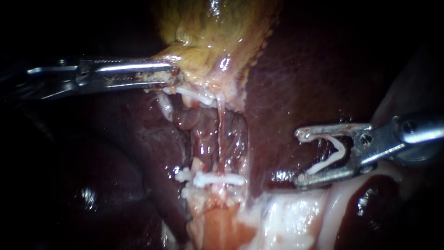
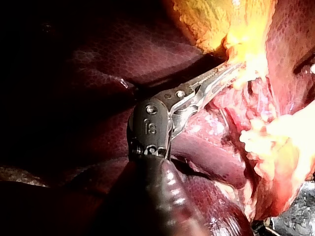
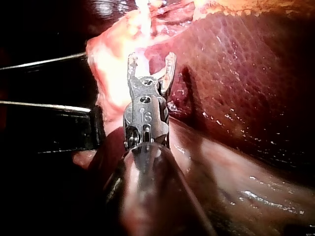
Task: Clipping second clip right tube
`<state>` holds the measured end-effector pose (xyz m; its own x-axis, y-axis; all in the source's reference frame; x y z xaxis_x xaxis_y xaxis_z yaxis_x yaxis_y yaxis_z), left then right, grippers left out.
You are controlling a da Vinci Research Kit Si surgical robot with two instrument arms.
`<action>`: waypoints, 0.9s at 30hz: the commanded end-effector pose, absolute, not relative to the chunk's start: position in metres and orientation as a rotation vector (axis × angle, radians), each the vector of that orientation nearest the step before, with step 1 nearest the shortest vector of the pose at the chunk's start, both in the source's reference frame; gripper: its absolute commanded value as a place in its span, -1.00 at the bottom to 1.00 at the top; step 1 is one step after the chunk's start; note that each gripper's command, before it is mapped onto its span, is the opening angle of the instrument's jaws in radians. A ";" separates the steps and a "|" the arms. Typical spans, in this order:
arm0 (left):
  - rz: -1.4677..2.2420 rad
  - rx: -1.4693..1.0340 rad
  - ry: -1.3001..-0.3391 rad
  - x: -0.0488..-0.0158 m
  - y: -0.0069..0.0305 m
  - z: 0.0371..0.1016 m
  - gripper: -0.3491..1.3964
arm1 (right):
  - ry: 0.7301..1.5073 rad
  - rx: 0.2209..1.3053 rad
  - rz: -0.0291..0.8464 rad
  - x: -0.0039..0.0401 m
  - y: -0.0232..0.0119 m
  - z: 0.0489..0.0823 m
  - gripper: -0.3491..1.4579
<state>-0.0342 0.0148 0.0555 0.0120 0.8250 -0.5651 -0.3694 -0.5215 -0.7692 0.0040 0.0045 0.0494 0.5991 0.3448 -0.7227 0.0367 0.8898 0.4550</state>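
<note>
Holding the gallbladder point(image 1: 203, 41) clamped in my left instrument point(image 1: 174, 75); carrying an open white clip point(image 1: 337, 148) in my right instrument's point(image 1: 299, 156) wide jaws, over the liver point(image 1: 286, 83), well apart from the right tube point(image 1: 221, 134). Aiming to straddle it fully, gallbladder-side of the seated clip point(image 1: 217, 179).

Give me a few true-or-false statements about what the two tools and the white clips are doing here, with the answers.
1. The left instrument grips the gallbladder. True.
2. The right instrument carries nothing. False: a white loaded clip sits between its jaws, touching both.
3. A placed clip already lies across the tube. True.
4. The right instrument's jaws surround the tube. False: they hang off to one side of it, over the liver.
</note>
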 end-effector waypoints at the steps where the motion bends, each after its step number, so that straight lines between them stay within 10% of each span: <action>1: 1.667 -1.377 -0.508 -0.0341 0.0148 0.0555 -1.00 | 0.918 0.455 0.186 0.0040 0.0045 0.0494 -0.06; 27: 1.627 -1.394 -0.496 -0.0278 0.0177 0.0485 -1.00 | 0.918 0.455 0.187 0.0041 0.0047 0.0494 -0.06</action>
